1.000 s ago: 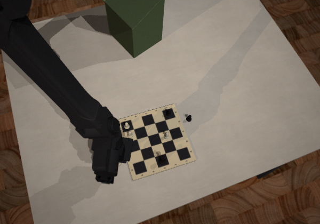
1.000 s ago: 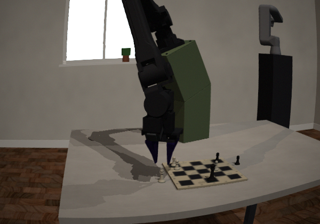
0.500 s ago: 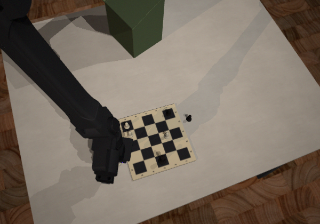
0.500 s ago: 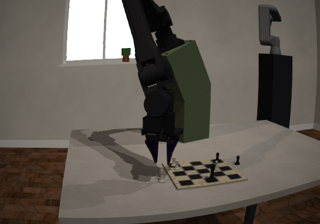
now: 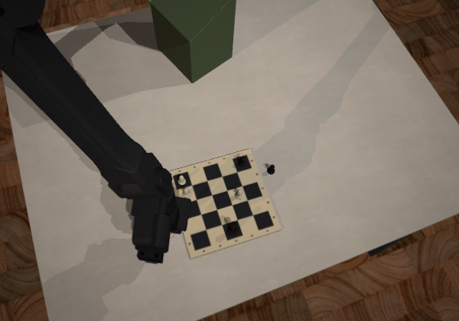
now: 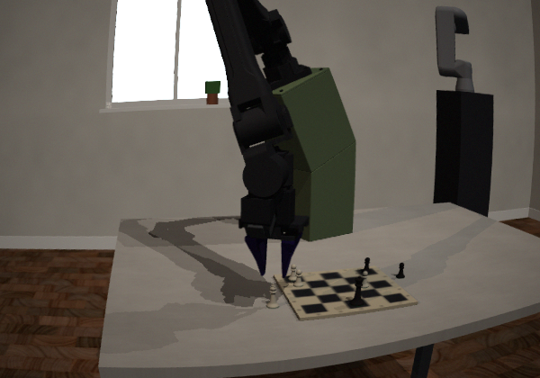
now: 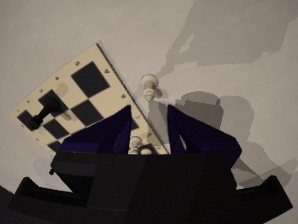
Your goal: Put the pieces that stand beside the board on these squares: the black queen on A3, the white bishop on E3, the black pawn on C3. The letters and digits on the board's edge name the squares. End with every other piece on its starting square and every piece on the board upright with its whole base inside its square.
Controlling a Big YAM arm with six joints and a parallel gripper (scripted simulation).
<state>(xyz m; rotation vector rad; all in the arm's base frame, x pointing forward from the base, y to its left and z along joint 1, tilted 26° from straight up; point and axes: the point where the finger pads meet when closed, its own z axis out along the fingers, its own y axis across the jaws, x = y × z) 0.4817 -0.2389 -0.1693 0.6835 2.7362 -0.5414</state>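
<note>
My gripper (image 6: 274, 275) (image 7: 149, 110) is partly open and empty, its fingertips above the white bishop (image 6: 273, 299) (image 7: 149, 81), which stands upright off the board's left edge; in the top view the arm hides it almost wholly. The black queen (image 5: 232, 228) (image 6: 357, 292) (image 7: 50, 106) stands on A3 of the board (image 5: 279, 228) (image 6: 301, 318) (image 7: 98, 46). The black pawn (image 5: 271, 169) (image 6: 400, 271) stands upright off the board's right side. C3 (image 5: 222, 200) and E3 (image 5: 212, 172) are bare.
Two white pieces stand on E5 (image 5: 181, 179) and D5 (image 5: 186, 192), near the gripper. A white pawn (image 5: 239, 194) (image 6: 364, 280) stands on C2. A black piece (image 5: 241, 162) (image 6: 367, 265) stands on E1. The green pedestal (image 5: 211, 50) (image 6: 332, 193) is behind the board.
</note>
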